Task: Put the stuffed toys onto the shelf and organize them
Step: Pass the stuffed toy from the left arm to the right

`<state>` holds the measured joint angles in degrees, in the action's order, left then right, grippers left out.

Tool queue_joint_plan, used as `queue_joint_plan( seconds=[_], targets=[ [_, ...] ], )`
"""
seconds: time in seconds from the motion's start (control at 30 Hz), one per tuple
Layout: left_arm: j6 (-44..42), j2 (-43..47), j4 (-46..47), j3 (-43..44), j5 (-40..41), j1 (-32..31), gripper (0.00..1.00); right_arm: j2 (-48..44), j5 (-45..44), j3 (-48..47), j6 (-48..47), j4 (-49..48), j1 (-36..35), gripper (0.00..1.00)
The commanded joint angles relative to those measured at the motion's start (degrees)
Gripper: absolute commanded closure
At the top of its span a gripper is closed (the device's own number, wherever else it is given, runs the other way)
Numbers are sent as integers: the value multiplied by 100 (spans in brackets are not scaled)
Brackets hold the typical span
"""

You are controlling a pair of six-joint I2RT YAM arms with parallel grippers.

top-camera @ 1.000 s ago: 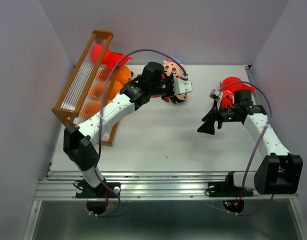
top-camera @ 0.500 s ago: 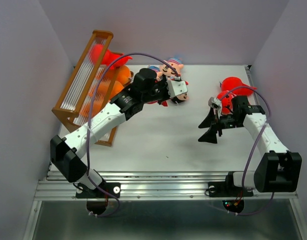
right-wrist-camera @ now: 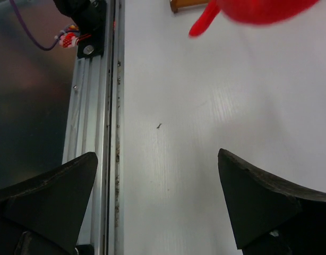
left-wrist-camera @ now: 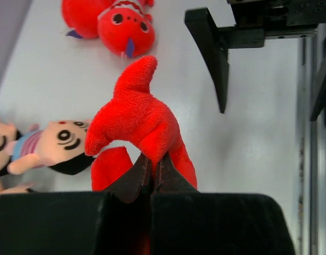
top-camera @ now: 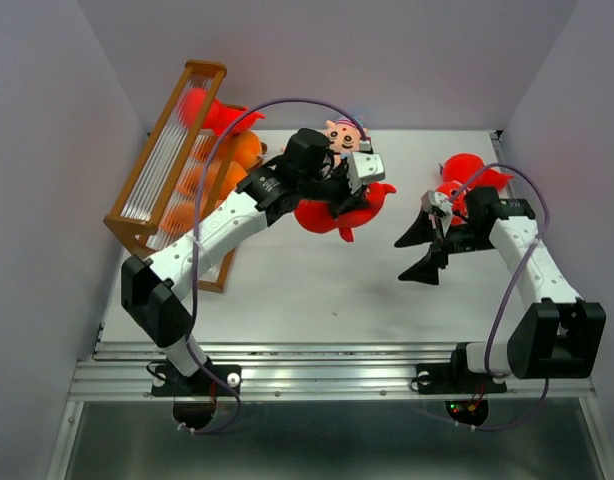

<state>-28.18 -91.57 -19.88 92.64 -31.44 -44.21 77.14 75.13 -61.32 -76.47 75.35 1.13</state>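
Since the earlier frame our left gripper point(top-camera: 353, 196) has carried a red toy point(top-camera: 335, 214) level above the table point(top-camera: 317, 300), fingers clamped on a thin fold. Shallow pinch, we judge: it may slip on the swing to the shelf point(top-camera: 152, 150). Doll point(top-camera: 344, 135) lies just behind. Right gripper point(top-camera: 419, 253) hangs spread, empty, near a second red plush point(top-camera: 467, 170).

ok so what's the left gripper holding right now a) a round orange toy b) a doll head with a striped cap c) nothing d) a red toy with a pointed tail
D: in the left wrist view the left gripper is shut on the red toy, whose pointed tail sticks up above the fingers.
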Motion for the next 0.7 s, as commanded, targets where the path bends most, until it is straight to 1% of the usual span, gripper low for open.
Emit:
queue_joint_plan(
  seconds=[0.0,0.03,0.07,0.1,0.13,0.17,0.2,0.23,0.3,0.4,0.47,0.53,0.67],
  targets=[
    [1217,-335,-508,500,-1161,-27,100,-419,362,-547,411,-458,-7,0],
    [1480,-431,-473,518,-1389,-53,100,-576,301,-600,1231,-1252,-7,0],
    [1569,-510,-456,536,-1556,-62,100,-673,239,-574,1831,-1843,-7,0],
    [1657,-511,-438,536,-1558,-79,100,-796,160,-522,2533,-2423,-7,0],
    [1728,-581,-438,579,-1645,-97,100,-911,81,-434,3715,-3038,-59,0],
    [1842,-625,-429,606,-1689,-132,100,-1147,-50,-251,4214,-4018,-112,0],
    [1912,-677,-447,650,-1699,-141,100,-1236,-95,-162,4689,-4420,-113,0],
    [1957,-774,-481,763,-1742,-150,100,-1315,-104,-30,5372,-4972,-234,0],
    [1983,-932,-639,965,-1812,-185,100,-1412,-148,6,5903,-5232,-393,0],
    [1983,-1091,-850,1142,-1857,-246,100,-1404,-525,-29,5889,-5110,-771,0],
    [1957,-1187,-956,1291,-1892,-290,100,-1413,-928,-3,5845,-5074,-912,0],
    [1913,-1214,-1062,1353,-1910,-352,100,-1378,-1044,59,5705,-4996,-965,0],
    [1861,-1170,-1141,1344,-1945,-378,100,-1316,-1202,85,5494,-4785,-965,6]
  ],
)
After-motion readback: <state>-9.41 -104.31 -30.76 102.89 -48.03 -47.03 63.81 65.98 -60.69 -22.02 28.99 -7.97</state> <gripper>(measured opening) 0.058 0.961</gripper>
